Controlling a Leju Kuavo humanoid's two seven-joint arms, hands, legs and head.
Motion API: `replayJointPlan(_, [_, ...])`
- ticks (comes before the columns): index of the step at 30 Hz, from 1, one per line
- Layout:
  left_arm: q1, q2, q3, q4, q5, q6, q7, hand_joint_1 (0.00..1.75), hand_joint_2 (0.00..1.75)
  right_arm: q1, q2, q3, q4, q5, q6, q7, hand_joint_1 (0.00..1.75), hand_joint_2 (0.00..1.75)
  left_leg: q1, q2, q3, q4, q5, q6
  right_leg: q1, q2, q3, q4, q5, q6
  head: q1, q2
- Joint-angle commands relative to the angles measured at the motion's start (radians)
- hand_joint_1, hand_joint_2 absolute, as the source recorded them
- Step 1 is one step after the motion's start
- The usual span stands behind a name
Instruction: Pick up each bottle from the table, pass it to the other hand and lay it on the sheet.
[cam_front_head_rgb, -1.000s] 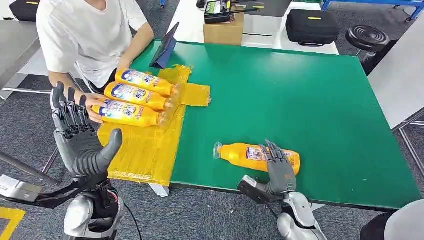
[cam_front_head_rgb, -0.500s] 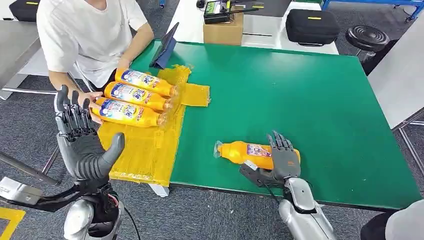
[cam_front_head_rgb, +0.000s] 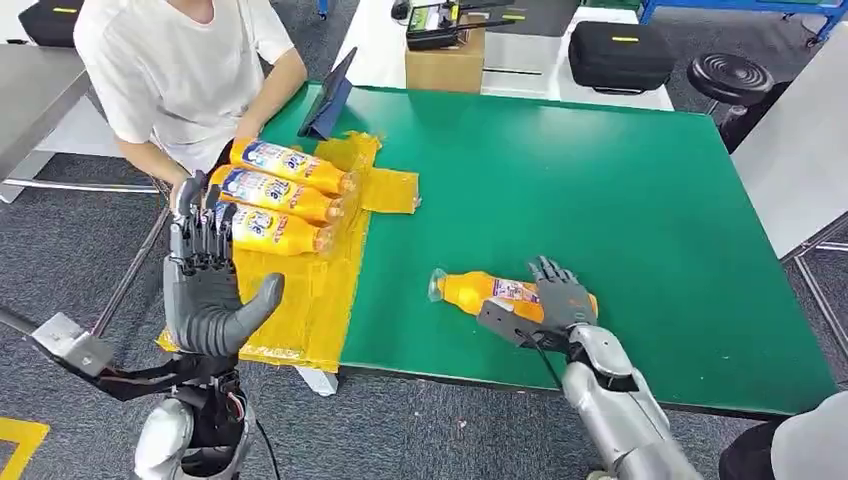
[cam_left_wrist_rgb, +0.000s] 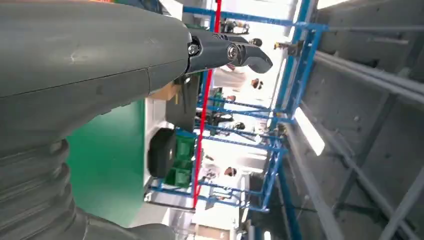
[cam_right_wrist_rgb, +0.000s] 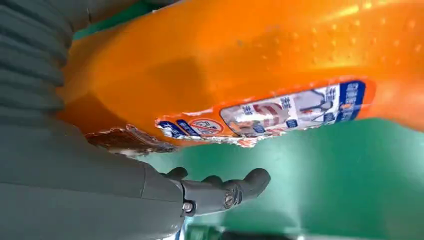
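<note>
The right hand (cam_front_head_rgb: 556, 300) is lying over the base end of an orange bottle (cam_front_head_rgb: 490, 293) that is resting on its side on the green table (cam_front_head_rgb: 600, 180), near the front edge, cap pointing toward the yellow sheet (cam_front_head_rgb: 300, 290). Fingers are draping across the top of the bottle, thumb (cam_front_head_rgb: 505, 322) sitting along the near side, so the hand is wrapping it, w/ the bottle still down on the table. In the right wrist view the bottle (cam_right_wrist_rgb: 260, 65) is filling the upper part, torn label showing, w/ the fingers (cam_right_wrist_rgb: 220, 192) just beside it over the green surface; whether they're pressing the bottle can't be told from there.

The left hand (cam_front_head_rgb: 208, 285) is hovering upright over the near part of the sheet, palm facing the right, fingers apart & straight, thumb out, holding nothing. In the left wrist view the hand (cam_left_wrist_rgb: 90, 65) is looming large w/ a fingertip (cam_left_wrist_rgb: 250, 52) in front of blue racking.

Three more bottles (cam_front_head_rgb: 275, 195) are lying side by side on the far part of the sheet, caps toward the table's middle. A person in a white shirt (cam_front_head_rgb: 180, 60) is sitting at the table's far left corner, one hand (cam_front_head_rgb: 185, 190) near the closest of those bottles. A tablet (cam_front_head_rgb: 332, 98) is standing propped at the far edge of the sheet.
</note>
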Motion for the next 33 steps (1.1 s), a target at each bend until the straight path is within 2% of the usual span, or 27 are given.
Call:
replayJointPlan(1, [-0.071,0.039,-0.044,0.133,0.033,-0.008,0.053,0.00,1.75,-0.064,-0.070,0.090,0.157,-0.097,0.096,-0.013,1.75,1.75,0.000,-0.004,0.004,-0.002,0.001,-0.001,0.001,-0.005,0.006,-0.002,-0.001,-0.002,0.000,0.000])
replayJointPlan(7, [-0.098,0.062,-0.076,0.179,0.049,-0.014,0.085,0.00,1.75,-0.046,-0.114,0.088,0.179,-0.219,0.128,-0.018,1.73,1.75,0.001,-0.006,0.007,-0.003,0.001,-0.001,0.001,-0.007,0.010,-0.003,-0.001,-0.002,0.000,0.000])
replayJointPlan(14, [-0.116,0.086,-0.098,0.220,0.055,-0.024,0.108,0.00,1.75,-0.030,-0.127,0.060,0.202,-0.359,0.174,-0.101,1.69,1.75,0.001,-0.006,0.007,-0.002,0.001,0.000,0.001,-0.005,0.010,-0.003,-0.001,-0.001,0.000,0.000])
replayJointPlan(16, [-0.120,0.087,-0.101,0.224,0.055,-0.024,0.108,0.00,1.75,-0.028,-0.131,0.065,0.204,-0.365,0.171,-0.115,1.73,1.75,0.001,-0.007,0.008,-0.002,0.001,0.000,0.001,-0.005,0.010,-0.003,-0.001,-0.002,0.000,0.000])
replayJointPlan(18, [-0.132,0.092,-0.111,0.240,0.070,-0.024,0.106,0.00,1.75,0.004,-0.117,0.017,0.178,-0.513,0.204,-0.285,1.75,1.75,0.001,-0.006,0.009,-0.001,0.000,-0.001,0.001,-0.005,0.009,-0.003,-0.001,-0.002,0.000,0.000])
replayJointPlan(19, [-0.139,0.091,-0.117,0.249,0.075,-0.023,0.105,0.00,1.75,0.012,-0.118,0.027,0.173,-0.518,0.198,-0.289,1.75,1.75,0.001,-0.007,0.010,-0.002,0.000,-0.001,0.002,-0.006,0.009,-0.004,-0.002,-0.002,0.000,0.000])
replayJointPlan(21, [-0.143,0.087,-0.129,0.273,0.016,0.042,0.093,0.00,1.75,0.067,-0.094,-0.015,0.084,-0.603,0.138,-0.395,1.75,1.75,0.001,-0.007,0.011,-0.002,0.000,-0.001,0.002,-0.006,0.007,-0.004,-0.002,-0.002,0.000,0.000])
replayJointPlan(23, [-0.138,0.089,-0.150,0.291,-0.039,0.080,0.090,0.00,1.75,0.095,-0.073,-0.019,0.023,-0.616,0.106,-0.391,1.75,1.75,0.002,-0.006,0.013,-0.003,-0.001,-0.001,0.003,-0.005,0.007,-0.005,-0.001,-0.003,0.001,0.000])
replayJointPlan(24, [-0.136,0.091,-0.173,0.318,-0.115,0.126,0.135,0.00,1.75,0.133,-0.054,-0.054,-0.045,-0.655,0.073,-0.450,1.75,1.75,0.002,-0.002,0.012,-0.004,-0.001,-0.002,0.002,-0.002,0.009,-0.005,-0.001,-0.003,0.000,0.000])
replayJointPlan(25, [-0.131,0.081,-0.191,0.357,-0.135,0.139,0.147,0.00,1.75,0.177,-0.042,-0.073,-0.126,-0.671,0.062,-0.458,1.75,1.75,0.001,0.002,0.013,-0.004,-0.002,-0.003,0.002,0.001,0.013,-0.004,-0.001,-0.003,0.000,0.000])
replayJointPlan(27, [-0.121,0.067,-0.229,0.429,-0.183,0.152,0.166,0.00,1.75,0.230,-0.025,-0.103,-0.249,-0.689,0.032,-0.481,1.75,1.75,0.001,0.001,0.015,-0.003,-0.003,-0.003,0.002,0.003,0.016,-0.004,-0.001,-0.003,-0.001,0.000])
replayJointPlan(30, [-0.103,0.053,-0.254,0.472,-0.191,0.150,0.154,0.00,1.75,0.244,-0.005,-0.127,-0.329,-0.709,0.017,-0.497,1.75,1.75,0.001,0.001,0.015,-0.003,-0.003,-0.004,0.002,0.002,0.015,-0.003,-0.002,-0.003,0.000,0.000])
replayJointPlan(33, [-0.092,0.052,-0.280,0.490,-0.234,0.166,0.134,0.00,1.75,0.249,0.017,-0.144,-0.417,-0.731,0.011,-0.523,1.75,1.75,0.001,0.003,0.009,-0.001,-0.004,-0.003,0.001,0.006,0.008,0.000,-0.002,-0.002,0.000,0.000])
